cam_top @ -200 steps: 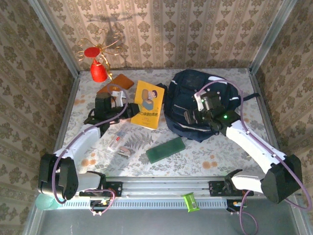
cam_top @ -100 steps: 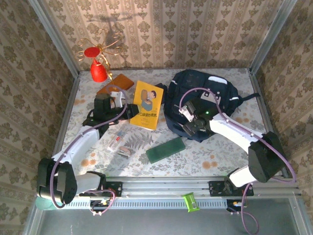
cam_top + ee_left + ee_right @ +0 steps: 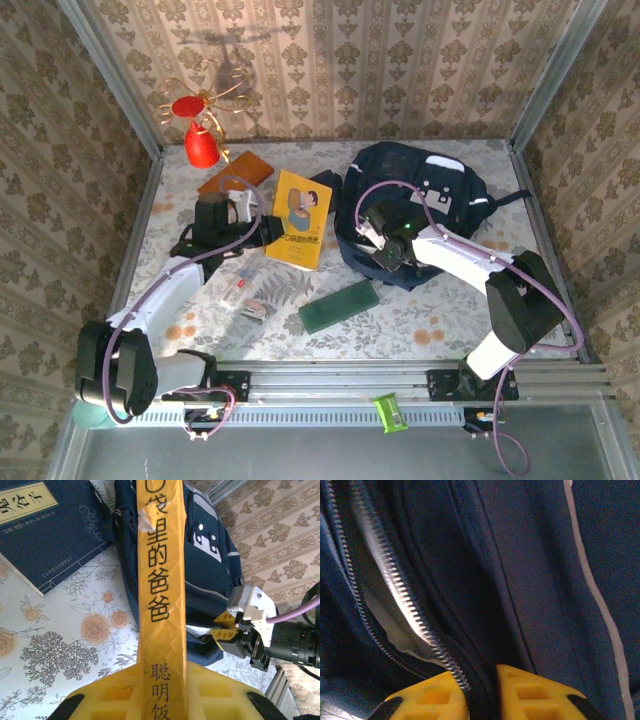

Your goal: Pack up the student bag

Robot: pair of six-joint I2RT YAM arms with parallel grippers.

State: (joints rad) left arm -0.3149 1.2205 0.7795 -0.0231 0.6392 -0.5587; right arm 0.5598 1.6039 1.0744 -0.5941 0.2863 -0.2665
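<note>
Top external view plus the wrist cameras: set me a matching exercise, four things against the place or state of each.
Things:
1. yellow book
2. student bag
3. green case
4. red cone

Places or states:
a. stands at the back left corner of the table
b. lies flat in front of the bag, nothing gripping it
c. clamped between the left fingers
d. fabric beside its zipper pinched between the right fingers

Pairs: 1-c; 2-d; 3-b; 4-a
</note>
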